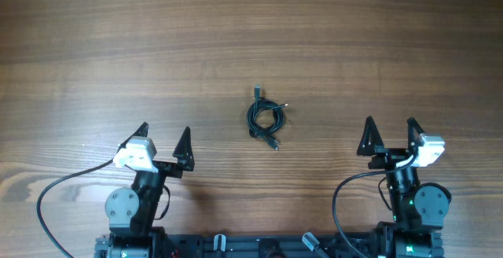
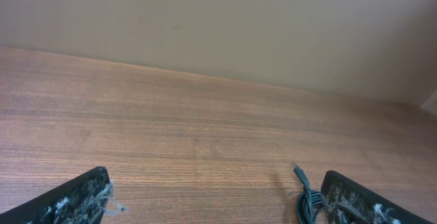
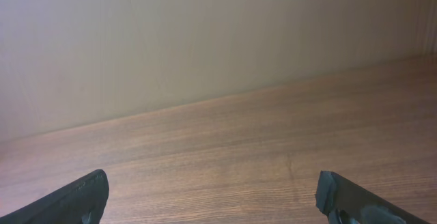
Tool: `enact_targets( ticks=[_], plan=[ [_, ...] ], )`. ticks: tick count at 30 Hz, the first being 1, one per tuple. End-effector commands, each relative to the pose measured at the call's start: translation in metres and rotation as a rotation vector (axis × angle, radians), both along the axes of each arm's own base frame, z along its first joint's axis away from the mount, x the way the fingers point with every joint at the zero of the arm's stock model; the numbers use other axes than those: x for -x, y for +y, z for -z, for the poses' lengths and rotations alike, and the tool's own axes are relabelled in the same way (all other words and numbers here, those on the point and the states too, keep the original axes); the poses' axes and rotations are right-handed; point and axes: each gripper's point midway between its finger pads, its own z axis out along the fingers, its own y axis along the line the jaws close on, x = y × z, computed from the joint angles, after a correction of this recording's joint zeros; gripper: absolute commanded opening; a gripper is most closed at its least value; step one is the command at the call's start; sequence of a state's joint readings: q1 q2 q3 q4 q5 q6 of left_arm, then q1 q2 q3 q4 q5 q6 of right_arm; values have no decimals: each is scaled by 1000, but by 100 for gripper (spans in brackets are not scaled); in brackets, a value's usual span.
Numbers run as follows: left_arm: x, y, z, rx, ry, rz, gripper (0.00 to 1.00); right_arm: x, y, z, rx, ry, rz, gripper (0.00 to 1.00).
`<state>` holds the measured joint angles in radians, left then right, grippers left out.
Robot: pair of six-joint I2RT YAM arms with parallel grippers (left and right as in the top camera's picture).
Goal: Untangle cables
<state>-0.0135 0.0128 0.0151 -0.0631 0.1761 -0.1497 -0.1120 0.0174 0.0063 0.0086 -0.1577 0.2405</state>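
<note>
Soft, even indoor light falls on a warm brown wooden surface [image 1: 251,38].
The overhead view is bright and sharp, with only a faint shadow hugging the cables [image 1: 266,118]. Both wrist views are dimmer and hazier, and the wall [image 2: 218,26] behind looks a flat pale beige. The left end effector [image 2: 215,186] and the right end effector [image 3: 212,183] show as dark, slightly blurred shapes at the bottom corners.
</note>
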Motion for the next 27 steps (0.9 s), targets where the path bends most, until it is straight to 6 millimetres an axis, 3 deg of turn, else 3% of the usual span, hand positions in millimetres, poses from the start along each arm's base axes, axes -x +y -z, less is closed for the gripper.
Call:
enact_targets(
  ticks=[1, 19, 21, 27],
  plan=[
    [-1, 3, 3, -23, -1, -15, 100, 1, 4, -3, -4, -13, -23, 100],
    [-1, 3, 3, -24, -2, -16, 100, 1, 4, -3, -4, -13, -23, 100],
    [-2, 10, 3, -27, 0, -57, 100, 1, 4, -3, -4, -13, -23, 100],
    [-2, 12, -6, -14, -38, -70, 100, 1, 4, -3, -4, -13, -23, 100]
  ],
)
